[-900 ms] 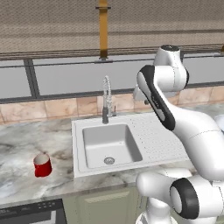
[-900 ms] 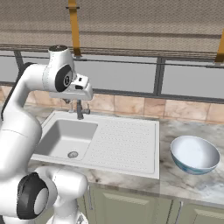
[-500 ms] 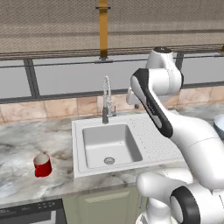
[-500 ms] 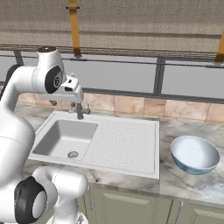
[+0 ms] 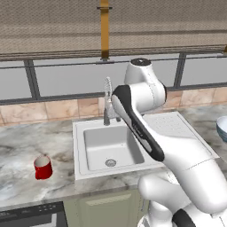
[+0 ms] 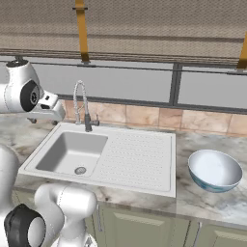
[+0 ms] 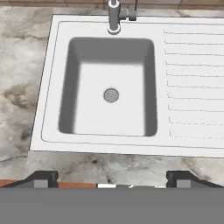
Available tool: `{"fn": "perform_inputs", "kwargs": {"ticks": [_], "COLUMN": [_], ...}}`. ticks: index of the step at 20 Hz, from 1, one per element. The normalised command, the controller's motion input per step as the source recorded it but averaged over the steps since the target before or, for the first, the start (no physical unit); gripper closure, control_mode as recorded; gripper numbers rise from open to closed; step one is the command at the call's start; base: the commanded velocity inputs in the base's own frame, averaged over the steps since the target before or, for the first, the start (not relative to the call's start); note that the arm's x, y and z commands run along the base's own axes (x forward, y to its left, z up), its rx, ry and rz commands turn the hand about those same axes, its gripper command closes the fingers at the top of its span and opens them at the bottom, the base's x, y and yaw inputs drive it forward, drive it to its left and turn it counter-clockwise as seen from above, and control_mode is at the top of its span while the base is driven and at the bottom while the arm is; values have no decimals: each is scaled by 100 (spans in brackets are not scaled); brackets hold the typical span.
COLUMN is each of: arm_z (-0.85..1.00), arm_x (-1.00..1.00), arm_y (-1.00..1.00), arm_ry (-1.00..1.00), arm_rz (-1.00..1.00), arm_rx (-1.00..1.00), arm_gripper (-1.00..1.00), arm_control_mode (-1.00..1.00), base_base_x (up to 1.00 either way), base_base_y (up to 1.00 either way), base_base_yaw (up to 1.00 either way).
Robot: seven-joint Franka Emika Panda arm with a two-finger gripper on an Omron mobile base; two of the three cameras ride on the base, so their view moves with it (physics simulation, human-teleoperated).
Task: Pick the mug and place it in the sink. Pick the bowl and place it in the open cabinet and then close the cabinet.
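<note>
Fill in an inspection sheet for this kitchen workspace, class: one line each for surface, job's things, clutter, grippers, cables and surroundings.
Surface: marbled stone counter.
Job's things: red mug upright on the counter beside the sink; basin bare; patterned bowl on the counter beyond the drainboard.
Clutter: nothing seen.
Grippers: gripper open, holding nothing, above the counter edge before the sink.
Cables: nothing seen.
Surroundings: spring-neck faucet, tiled backsplash, window with blinds.

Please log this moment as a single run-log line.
gripper: open, holding nothing, above the sink | red mug: on counter left of sink | bowl: on counter right of sink | basin: nothing in it
</note>
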Motion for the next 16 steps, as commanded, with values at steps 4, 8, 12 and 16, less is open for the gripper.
{"fn": "perform_inputs", "kwargs": {"ticks": [4, 8, 12, 16], "arm_z": [-18, -29, -39, -38], "arm_x": [-21, -20, -27, -29], "arm_y": [81, 76, 57, 54], "arm_ry": [0, 0, 0, 0], "arm_rz": [-5, -4, -2, -2], "arm_rx": [0, 0, 0, 0], "arm_gripper": [-100, -100, -100, -100], "arm_control_mode": [-100, -100, -100, -100], "base_base_x": [0, 0, 0, 0], "base_base_y": [0, 0, 0, 0], "base_base_yaw": [0, 0, 0, 0]}}
